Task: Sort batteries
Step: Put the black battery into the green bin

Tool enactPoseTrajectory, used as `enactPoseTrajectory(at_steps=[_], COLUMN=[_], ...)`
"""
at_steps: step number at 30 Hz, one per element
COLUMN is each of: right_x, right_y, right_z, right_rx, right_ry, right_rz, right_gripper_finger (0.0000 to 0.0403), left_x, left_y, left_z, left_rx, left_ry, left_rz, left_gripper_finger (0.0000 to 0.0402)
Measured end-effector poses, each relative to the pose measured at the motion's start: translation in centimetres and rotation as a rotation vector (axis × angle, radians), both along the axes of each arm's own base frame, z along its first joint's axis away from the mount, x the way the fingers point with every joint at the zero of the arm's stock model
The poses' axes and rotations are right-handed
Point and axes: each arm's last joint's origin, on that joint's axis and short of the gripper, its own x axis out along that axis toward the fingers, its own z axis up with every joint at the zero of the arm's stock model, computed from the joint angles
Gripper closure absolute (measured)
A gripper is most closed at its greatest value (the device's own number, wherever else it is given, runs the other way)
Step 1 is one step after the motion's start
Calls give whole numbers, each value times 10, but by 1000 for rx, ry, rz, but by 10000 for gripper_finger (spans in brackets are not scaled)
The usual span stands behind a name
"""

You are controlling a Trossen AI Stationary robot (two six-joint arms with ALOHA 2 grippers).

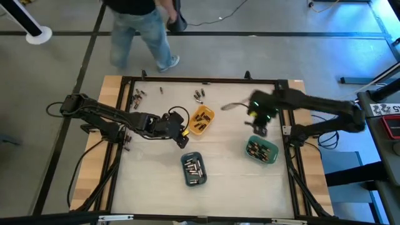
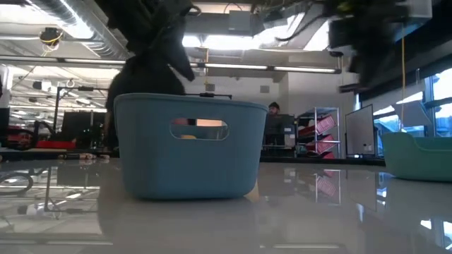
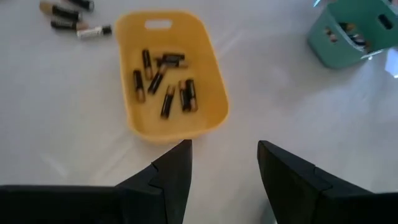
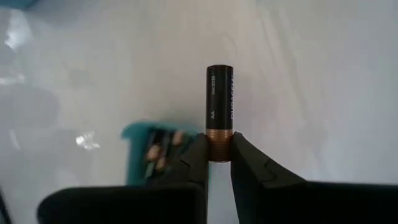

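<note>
We're partway: orange tray (image 1: 201,120), blue tray (image 1: 194,169) and green tray (image 1: 261,150) hold batteries; several loose batteries (image 1: 137,95) remain on the worktop (image 1: 225,175). Right gripper (image 4: 217,155) jaws clamp one battery (image 4: 219,112), seemingly near the green tray; left gripper (image 3: 221,165) jaws apart, empty.

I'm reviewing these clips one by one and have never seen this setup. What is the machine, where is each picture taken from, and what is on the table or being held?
Two dark robot arms work at a table. One picture looks straight down, one looks level across the tabletop, and one comes from each arm's wrist.

On the table stand three small trays: an orange tray, a slate-blue tray and a green tray, each with batteries inside. Loose batteries lie along the far edge.

The right gripper, just beyond the green tray, is shut on a single battery, black with a copper end, marked AA. The left gripper hangs open and empty beside the orange tray. A person stands beyond the table.
</note>
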Motion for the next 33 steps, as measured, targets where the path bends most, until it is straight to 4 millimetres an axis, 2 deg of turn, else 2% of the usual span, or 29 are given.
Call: enactPoseTrajectory(at_steps=[5,13,18,26,33], right_x=[-36,-50,-52,-55,-53], right_y=[39,80,88,90,91], right_z=[-20,-45,-60,-88,-91], right_rx=[67,94,55,56,58], right_ry=[-7,65,132,206,170], right_rz=[-73,-50,-61,-89,-89], right_gripper_finger=[367,367,359,345,342], left_x=[4,8,8,9,9], left_y=[9,18,18,18,18], left_z=[3,6,6,7,7], left_rx=[17,-21,-38,-45,-47], left_ry=[-35,-77,-86,-105,-108], left_rz=[-1,11,25,30,32], left_gripper_finger=[229,229,229,229,229])
